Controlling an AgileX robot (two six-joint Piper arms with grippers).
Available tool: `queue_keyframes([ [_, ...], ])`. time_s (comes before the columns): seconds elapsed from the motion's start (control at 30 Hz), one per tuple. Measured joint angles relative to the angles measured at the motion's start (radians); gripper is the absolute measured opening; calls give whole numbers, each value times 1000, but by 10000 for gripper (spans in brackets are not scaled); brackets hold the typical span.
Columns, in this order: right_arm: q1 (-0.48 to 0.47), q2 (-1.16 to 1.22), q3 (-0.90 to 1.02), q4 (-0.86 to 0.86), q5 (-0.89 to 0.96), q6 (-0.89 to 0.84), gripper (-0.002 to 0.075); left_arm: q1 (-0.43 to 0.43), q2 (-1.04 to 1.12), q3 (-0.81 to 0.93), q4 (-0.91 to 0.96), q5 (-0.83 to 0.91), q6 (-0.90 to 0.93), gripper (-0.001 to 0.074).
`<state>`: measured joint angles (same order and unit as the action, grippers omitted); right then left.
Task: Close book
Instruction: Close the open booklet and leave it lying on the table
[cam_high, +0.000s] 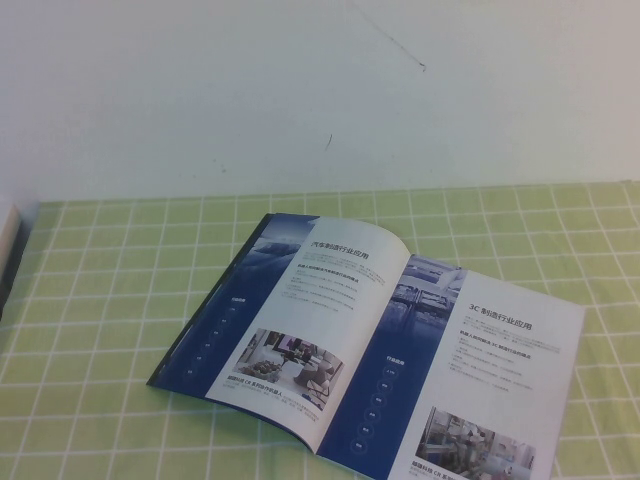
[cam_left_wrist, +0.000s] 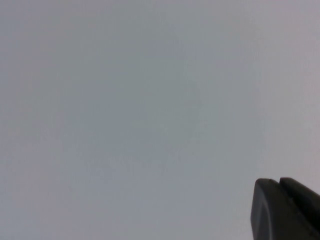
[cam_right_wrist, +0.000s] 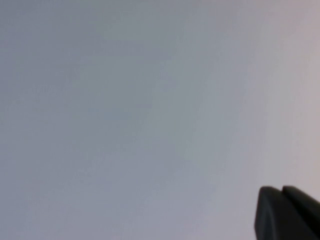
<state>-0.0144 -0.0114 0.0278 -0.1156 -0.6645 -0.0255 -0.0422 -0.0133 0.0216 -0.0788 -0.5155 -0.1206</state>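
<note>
Plainly, you have not started on it yet: the thin open paperback book with glossy blue-and-white printed pages (cam_high: 375, 345) lies spread wide on the green-and-white checked table (cam_high: 100, 300), well apart from both sets of jaws and outside either wrist view. The left gripper (cam_left_wrist: 281, 205) shows only as a dark tip at the corner of its own wrist view, facing a blank pale surface. The right gripper (cam_right_wrist: 283, 207) shows the same way in its view, and neither arm enters the high view. Whether either set of jaws is apart or together I cannot tell, so check that before you bring one down. The book's left-hand leaf (cam_high: 300, 310), on the left jaws' side, arches up a little towards the gutter, while the right-hand leaf (cam_high: 500, 370), on the right jaws' side, lies flatter and runs off the edge of the high view. Expect the book to be light, limp and slick: a single sheet will likely bend or slip free rather than carry the rest over, and the whole book may skid on the table. I would take the outer edge of one half, cover and leaves together, about midway along it, and swing it over the gutter onto the other half. The left half looks easier, since its whole outer edge is in view.
</note>
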Motion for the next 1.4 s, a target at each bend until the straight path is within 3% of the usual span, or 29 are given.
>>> queue_keyframes([
  [0.1,0,0,0,17,-29,-29,-3,0,0,0,0,-66,0,-4],
  [0.37,0,0,-7,35,190,-35,-3,0,0,0,-9,-83,0,-4],
  [0.57,0,9,-228,-23,665,-67,-3,0,13,-189,47,434,-16,-4],
  [0.8,0,244,-478,-3,948,-93,-3,0,249,-513,57,739,-22,-4],
  [0.97,0,498,-577,216,1081,-234,-3,0,549,-685,-12,989,80,-4],
  [1.2,4,845,-600,778,1139,-784,-3,0,923,-768,-397,1052,465,-4],
  [1.4,71,1164,-600,1023,1148,-1034,-3,0,1237,-875,-607,1052,667,-4],
])
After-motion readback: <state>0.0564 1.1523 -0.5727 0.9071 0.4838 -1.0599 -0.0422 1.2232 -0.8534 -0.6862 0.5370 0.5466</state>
